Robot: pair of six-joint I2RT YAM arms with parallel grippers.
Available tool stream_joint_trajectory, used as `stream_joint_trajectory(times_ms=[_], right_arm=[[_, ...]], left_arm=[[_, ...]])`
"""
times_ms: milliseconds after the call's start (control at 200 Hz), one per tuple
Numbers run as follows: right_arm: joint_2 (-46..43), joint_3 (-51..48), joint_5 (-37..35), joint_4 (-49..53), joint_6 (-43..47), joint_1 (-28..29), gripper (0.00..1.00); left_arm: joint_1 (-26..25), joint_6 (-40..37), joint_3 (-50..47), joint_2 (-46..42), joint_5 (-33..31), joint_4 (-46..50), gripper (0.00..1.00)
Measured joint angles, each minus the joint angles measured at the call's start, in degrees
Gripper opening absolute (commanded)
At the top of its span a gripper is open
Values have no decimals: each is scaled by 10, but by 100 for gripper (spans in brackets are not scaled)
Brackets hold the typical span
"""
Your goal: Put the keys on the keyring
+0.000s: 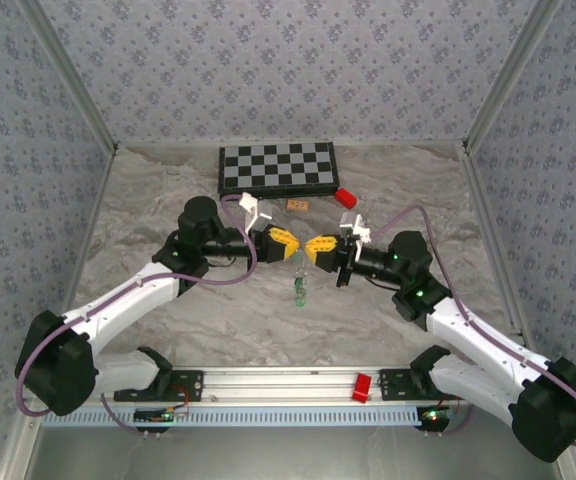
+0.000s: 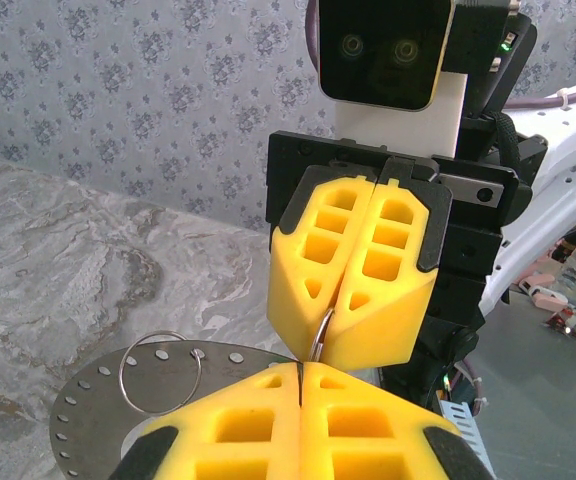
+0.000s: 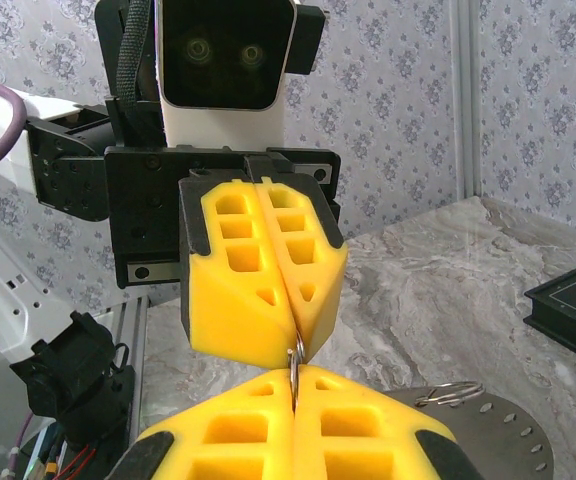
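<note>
The left gripper (image 1: 290, 244) and right gripper (image 1: 311, 249) meet nose to nose over the marble table (image 1: 218, 330). Each has its yellow fingers pressed together on the same thin wire keyring (image 2: 320, 335), probably so one steadies the hoop while the other works a key on. The ring stands edge-on between the fingertips, running from one seam into the other. The green-headed keys (image 1: 300, 290) sit at six o'clock of that meeting point; I cannot tell whether they hang or rest.
</note>
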State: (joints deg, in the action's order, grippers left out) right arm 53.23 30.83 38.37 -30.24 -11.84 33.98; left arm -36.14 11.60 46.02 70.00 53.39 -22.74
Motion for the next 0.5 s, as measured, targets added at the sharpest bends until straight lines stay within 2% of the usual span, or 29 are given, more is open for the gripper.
stream_joint_trajectory(times_ms=[500], right_arm=[[-1, -1, -4, 0, 0, -4, 0]], left_arm=[[0, 0, 0, 0, 0, 1, 0]])
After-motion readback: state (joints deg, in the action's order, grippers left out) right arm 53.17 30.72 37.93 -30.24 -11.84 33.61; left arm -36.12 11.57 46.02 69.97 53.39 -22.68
